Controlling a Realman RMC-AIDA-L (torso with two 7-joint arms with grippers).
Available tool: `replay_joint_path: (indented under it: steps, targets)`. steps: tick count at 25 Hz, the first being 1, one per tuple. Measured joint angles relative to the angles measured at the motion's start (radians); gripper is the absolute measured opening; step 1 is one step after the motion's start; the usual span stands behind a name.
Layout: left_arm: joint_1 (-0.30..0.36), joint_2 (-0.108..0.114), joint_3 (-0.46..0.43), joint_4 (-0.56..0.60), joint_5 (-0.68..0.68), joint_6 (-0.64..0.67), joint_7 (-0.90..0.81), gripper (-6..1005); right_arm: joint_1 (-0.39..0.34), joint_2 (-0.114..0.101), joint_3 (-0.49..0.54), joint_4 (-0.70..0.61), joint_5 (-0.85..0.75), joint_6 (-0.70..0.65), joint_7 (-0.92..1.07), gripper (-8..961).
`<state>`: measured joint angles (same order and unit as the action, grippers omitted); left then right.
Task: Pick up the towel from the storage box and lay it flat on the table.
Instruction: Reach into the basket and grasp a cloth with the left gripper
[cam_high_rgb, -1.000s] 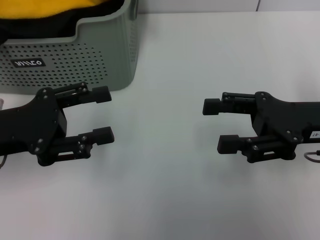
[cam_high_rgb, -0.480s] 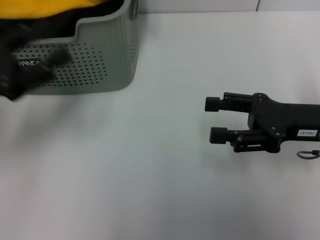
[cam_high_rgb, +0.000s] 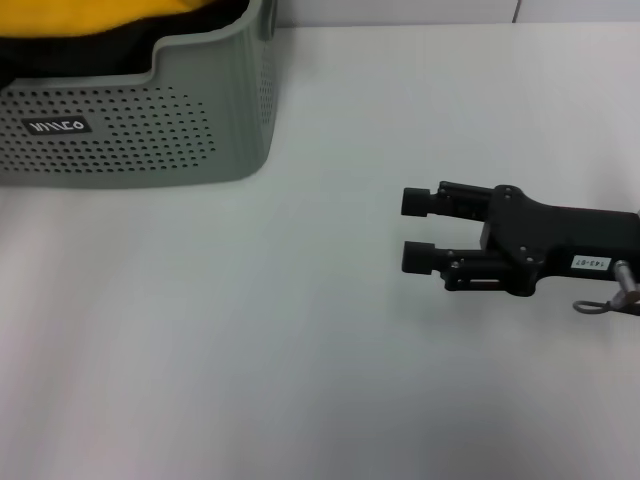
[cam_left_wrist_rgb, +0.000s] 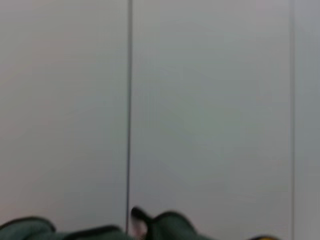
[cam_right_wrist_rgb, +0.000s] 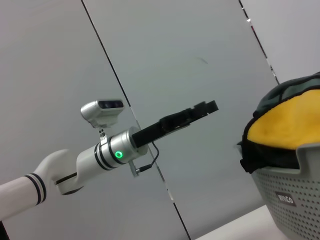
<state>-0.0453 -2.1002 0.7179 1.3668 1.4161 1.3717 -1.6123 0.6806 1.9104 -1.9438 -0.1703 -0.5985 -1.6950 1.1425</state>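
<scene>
The storage box (cam_high_rgb: 150, 130) stands at the far left of the table (cam_high_rgb: 300, 340). The towel (cam_high_rgb: 90, 18) lies bunched inside it, yellow side up with a dark edge over the rim. My right gripper (cam_high_rgb: 418, 228) hovers low over the table's right side, open and empty, pointing left toward the box. In the right wrist view my left gripper (cam_right_wrist_rgb: 207, 106) is raised high in the air, seen side-on, beside and above the towel (cam_right_wrist_rgb: 285, 120) and box (cam_right_wrist_rgb: 295, 200). The left wrist view shows only dark green towel folds (cam_left_wrist_rgb: 170, 225) at its edge.
A grey panelled wall (cam_right_wrist_rgb: 165, 60) with dark seams rises behind the table. The box's dark label (cam_high_rgb: 57, 126) faces me. A small wire loop (cam_high_rgb: 600, 305) hangs by the right wrist.
My left arm has left the head view, swinging up from the table past the box front. My right gripper has shifted slightly left and turned.
</scene>
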Motion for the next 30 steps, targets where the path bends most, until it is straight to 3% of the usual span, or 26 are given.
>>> replay_joint_path:
  steps: [3,10,30]
  targets:
    - [-0.014,-0.003,0.024,0.016,0.074,-0.072,0.001,701,0.002,0.009,0.0,0.0,0.001,0.012,0.0,788]
    - [-0.023,0.0,0.212,0.021,0.194,-0.347,0.014,697,-0.012,0.019,0.0,0.0,-0.002,0.021,0.0,787]
    - [-0.033,0.005,0.231,0.036,0.226,-0.362,-0.044,684,-0.041,0.01,0.026,0.006,-0.003,0.022,-0.004,786]
